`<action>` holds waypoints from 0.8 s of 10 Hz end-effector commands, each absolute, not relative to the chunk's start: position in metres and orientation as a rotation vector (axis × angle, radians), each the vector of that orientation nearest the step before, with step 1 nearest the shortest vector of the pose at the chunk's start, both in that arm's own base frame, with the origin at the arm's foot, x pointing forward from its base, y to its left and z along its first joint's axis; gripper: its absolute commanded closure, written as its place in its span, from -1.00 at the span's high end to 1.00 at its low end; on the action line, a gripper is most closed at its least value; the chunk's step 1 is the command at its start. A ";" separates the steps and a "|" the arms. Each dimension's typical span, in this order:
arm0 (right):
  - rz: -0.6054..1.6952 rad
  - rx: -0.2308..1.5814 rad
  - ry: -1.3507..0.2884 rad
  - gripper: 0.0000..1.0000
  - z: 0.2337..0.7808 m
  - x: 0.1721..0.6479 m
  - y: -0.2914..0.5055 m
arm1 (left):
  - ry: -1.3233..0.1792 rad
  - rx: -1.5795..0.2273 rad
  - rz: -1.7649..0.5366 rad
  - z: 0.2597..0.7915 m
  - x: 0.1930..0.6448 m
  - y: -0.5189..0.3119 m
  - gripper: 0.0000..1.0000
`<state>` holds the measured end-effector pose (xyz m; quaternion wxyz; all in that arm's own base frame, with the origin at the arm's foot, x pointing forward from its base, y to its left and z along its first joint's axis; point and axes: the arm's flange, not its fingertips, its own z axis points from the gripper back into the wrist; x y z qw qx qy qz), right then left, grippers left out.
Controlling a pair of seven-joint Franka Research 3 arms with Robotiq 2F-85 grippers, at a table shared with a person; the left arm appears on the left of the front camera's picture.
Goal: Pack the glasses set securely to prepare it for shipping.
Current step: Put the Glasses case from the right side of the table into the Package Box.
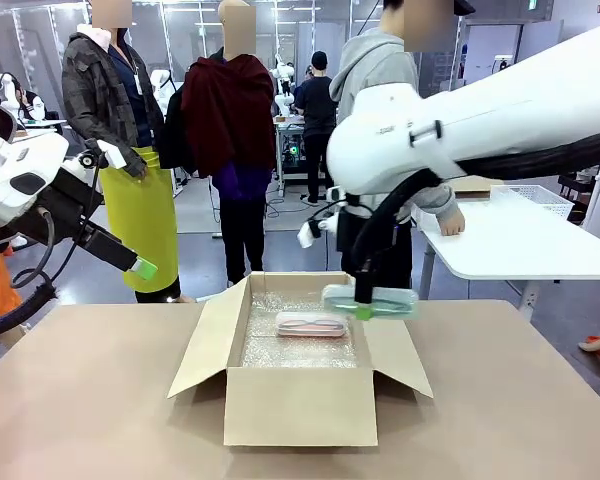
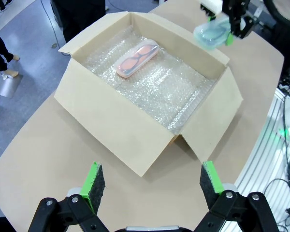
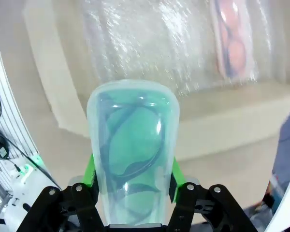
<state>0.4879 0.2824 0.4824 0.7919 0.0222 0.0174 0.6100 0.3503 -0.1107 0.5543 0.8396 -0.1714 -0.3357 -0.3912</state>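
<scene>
- The left pincer (image 1: pixel 140 267) hangs over the worktop's (image 1: pixel 100 400) left edge, jaws spread wide and empty, well apart from both cases.
- In its wrist view, the left pincer (image 2: pixel 150 166) looks down at the open box (image 2: pixel 116 130) from outside a near corner.
- The pink case (image 1: pixel 310 323) lies flat on the bubble wrap (image 1: pixel 270 345) inside the box (image 1: pixel 300 405), toward the far wall, and nothing touches it.
- The right pincer (image 1: pixel 365 305) is clamped on the mint case (image 1: pixel 380 300), gripping it across its width, and the case lies roughly level above the box's right rim, toward the near corner.
- The left wrist view shows reddish glasses through the pink case (image 2: pixel 137 58).
- In that view the mint case (image 2: pixel 210 34) hangs in the right pincer (image 2: pixel 229 29) by the box's right-hand corner.
- The right wrist view shows the mint case (image 3: pixel 130 145) jutting forward between the green pads (image 3: pixel 89 169) of the right pincer (image 3: pixel 133 179).
- Dark frames show through the case's lid.
- The pink case (image 3: pixel 232 43) lies beyond it on the bubble wrap (image 3: pixel 135 38).
- The worktop is plain tan, with all four box flaps folded outward.
- Beyond it is a grey floor where people are standing, and at the right a hand (image 1: pixel 448 222) rests on a white table (image 1: pixel 520 245).
</scene>
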 end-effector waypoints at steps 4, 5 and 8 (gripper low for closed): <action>1.568 0.095 0.082 -0.28 0.450 0.499 0.343 | -0.721 -0.379 -0.828 0.555 0.350 -0.110 1.00; 1.598 0.142 0.073 -0.28 0.450 0.501 0.343 | -0.721 -0.379 -0.828 0.555 0.350 -0.110 1.00; 1.580 0.123 0.073 -0.28 0.442 0.499 0.348 | -0.721 -0.379 -0.828 0.555 0.350 -0.110 1.00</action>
